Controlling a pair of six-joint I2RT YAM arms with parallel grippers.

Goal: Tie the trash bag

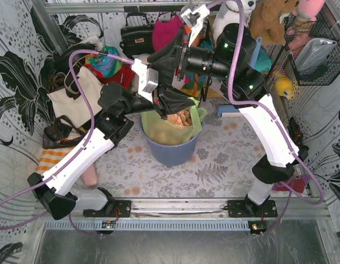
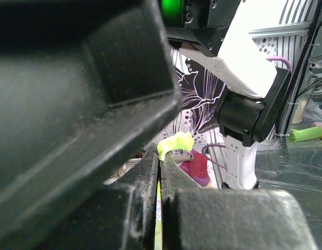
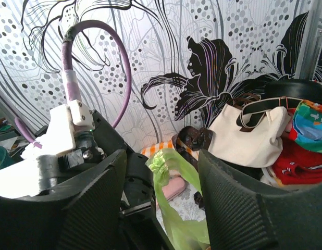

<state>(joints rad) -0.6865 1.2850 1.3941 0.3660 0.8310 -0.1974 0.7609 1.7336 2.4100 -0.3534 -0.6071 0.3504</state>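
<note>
The lime-green trash bag (image 1: 198, 120) sits in a round blue-grey bin (image 1: 170, 151), with brown crumpled paper (image 1: 178, 122) showing at its mouth. My left gripper (image 1: 158, 105) is at the bag's right rim. In the left wrist view it (image 2: 160, 156) is shut on a thin strip of the bag, and a green tip (image 2: 175, 144) pokes out past the fingertips. My right gripper (image 1: 169, 80) hovers above the bin. In the right wrist view it (image 3: 163, 172) is open, with a raised strip of the bag (image 3: 171, 208) between its fingers, not pinched.
A cream tote bag (image 1: 76, 99) (image 3: 249, 138) lies at the left with brown straps beside it. A black handbag (image 1: 137, 36), clothes and soft toys (image 1: 269, 19) crowd the back. A wire basket (image 1: 318, 49) hangs at the right. A pink object (image 1: 90, 176) lies by the left arm.
</note>
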